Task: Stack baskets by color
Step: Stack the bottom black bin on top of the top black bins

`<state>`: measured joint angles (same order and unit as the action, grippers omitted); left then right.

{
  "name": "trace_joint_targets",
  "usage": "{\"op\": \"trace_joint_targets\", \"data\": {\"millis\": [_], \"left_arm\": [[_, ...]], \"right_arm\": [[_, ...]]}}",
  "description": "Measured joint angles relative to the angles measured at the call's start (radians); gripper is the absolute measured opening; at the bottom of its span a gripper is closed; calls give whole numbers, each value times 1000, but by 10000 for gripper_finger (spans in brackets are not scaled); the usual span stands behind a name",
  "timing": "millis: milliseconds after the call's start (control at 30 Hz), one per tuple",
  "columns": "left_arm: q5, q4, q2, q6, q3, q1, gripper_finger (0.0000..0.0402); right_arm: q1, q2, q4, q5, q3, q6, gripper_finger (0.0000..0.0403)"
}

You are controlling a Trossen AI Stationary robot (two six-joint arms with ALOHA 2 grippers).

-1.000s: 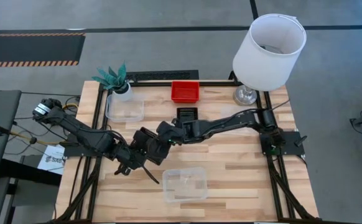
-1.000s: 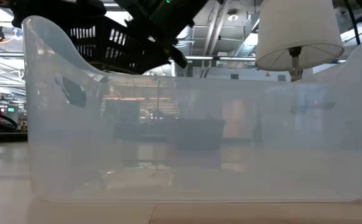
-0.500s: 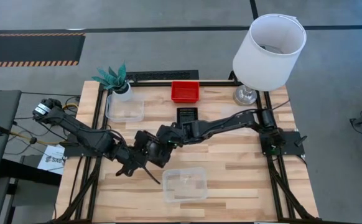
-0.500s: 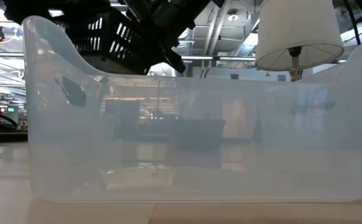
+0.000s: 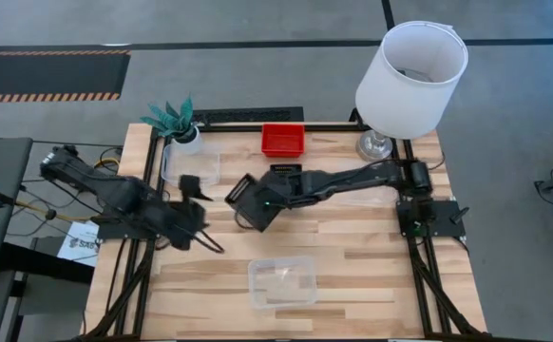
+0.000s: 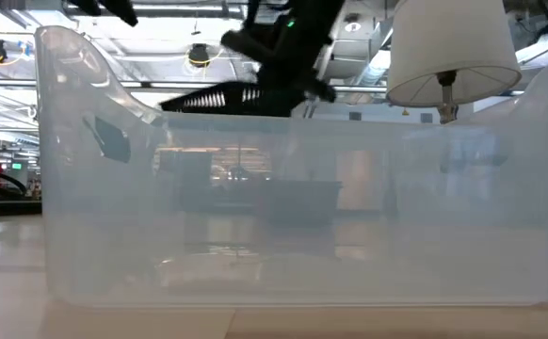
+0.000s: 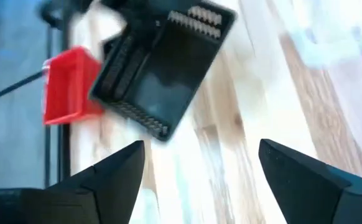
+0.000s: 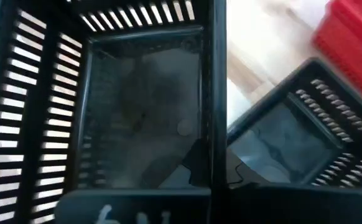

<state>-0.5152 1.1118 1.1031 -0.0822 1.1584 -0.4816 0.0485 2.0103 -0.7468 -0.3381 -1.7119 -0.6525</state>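
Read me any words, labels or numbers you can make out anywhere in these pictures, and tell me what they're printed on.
"SA": start of a cut-off word on the white paper beside the table's left edge; the rest is hidden.
White marks on the right gripper: too blurred to read.
Nothing else is readable.

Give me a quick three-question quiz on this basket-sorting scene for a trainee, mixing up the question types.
1. True or false: the right gripper is empty.
2. The left gripper is: A) open, holding nothing; B) shut on a lamp; C) out of every view.
3. Fill in: the number of clear baskets lying on the table in the high view is ____.

Key: 1 false, it is shut on a black basket; 2 A; 3 two.
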Motion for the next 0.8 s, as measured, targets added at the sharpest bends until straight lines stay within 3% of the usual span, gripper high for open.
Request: {"op": "trace_joint_targets", "data": {"millis": [100, 233, 367, 800], "left_arm": [[-52, -108, -145, -73, -107, -27, 299], [-106, -425, -292, -90, -273, -56, 294], [-124, -636, -348, -70, -366, -53, 289], [-99, -657, -337, -62, -377, -52, 284]], "right_arm": [[18, -102, 60, -71, 129, -86, 1], [25, -273, 212, -228, 374, -329, 1], [-9, -310, 407, -239, 559, -498, 1], [-68, -268, 363, -225, 572, -651, 2]]}}
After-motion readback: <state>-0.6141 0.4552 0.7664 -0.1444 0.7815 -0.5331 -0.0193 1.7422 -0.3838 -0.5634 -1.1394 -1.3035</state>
